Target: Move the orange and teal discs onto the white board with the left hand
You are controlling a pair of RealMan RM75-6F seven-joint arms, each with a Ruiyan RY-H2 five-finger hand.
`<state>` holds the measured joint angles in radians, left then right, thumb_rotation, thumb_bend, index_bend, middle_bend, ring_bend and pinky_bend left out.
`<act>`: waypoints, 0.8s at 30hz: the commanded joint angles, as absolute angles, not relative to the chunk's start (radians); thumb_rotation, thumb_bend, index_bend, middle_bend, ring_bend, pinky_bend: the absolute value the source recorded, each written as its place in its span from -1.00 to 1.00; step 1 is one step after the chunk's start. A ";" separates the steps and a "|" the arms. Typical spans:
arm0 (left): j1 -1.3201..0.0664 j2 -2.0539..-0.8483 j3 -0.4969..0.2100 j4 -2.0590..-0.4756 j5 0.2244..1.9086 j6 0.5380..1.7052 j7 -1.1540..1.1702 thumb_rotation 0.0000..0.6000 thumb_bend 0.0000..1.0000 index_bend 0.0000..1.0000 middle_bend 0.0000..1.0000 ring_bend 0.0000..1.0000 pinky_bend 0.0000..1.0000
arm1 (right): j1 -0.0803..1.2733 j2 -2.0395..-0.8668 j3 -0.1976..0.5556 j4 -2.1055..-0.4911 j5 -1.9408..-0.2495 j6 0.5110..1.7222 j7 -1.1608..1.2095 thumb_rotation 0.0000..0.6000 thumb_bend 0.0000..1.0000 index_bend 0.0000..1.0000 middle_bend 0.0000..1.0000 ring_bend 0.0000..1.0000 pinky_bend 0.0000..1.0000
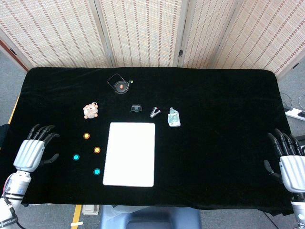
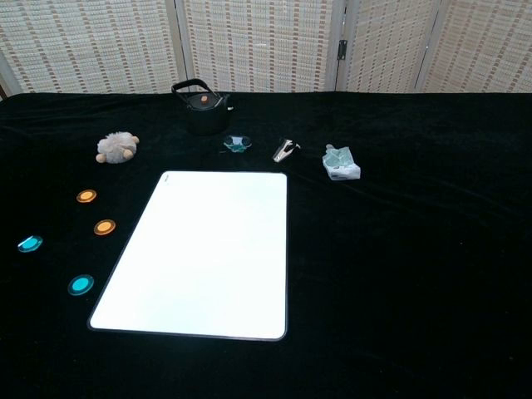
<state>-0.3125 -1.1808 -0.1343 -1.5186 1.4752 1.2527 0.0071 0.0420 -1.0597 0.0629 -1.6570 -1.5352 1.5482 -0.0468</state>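
Note:
Two orange discs (image 1: 86,136) (image 1: 97,150) and two teal discs (image 1: 75,157) (image 1: 96,171) lie on the black cloth just left of the white board (image 1: 129,153). In the chest view the orange discs (image 2: 86,196) (image 2: 105,227) and teal discs (image 2: 30,243) (image 2: 81,285) sit left of the board (image 2: 204,249). My left hand (image 1: 34,149) hovers open over the cloth, left of the discs, holding nothing. My right hand (image 1: 288,162) is open at the table's right edge, far from everything. Neither hand shows in the chest view.
Behind the board stand a small plush toy (image 1: 90,110), a black teapot (image 1: 119,85), a small dark dish (image 1: 137,108), a binder clip (image 1: 155,112) and a crumpled packet (image 1: 174,117). A woven screen closes off the back.

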 commanded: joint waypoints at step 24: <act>-0.605 -1.440 -0.180 -1.188 1.234 0.825 0.049 1.00 -0.29 -0.21 -0.82 -1.00 -1.00 | 0.042 -1.053 0.069 -1.657 -1.520 1.537 -0.042 1.00 -0.15 -1.00 -1.00 -0.97 -1.00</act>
<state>-0.5997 -1.4333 -0.1816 -1.1938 1.2391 0.8301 0.0456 0.0422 -1.0531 0.0690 -1.6572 -1.5207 1.5378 -0.0421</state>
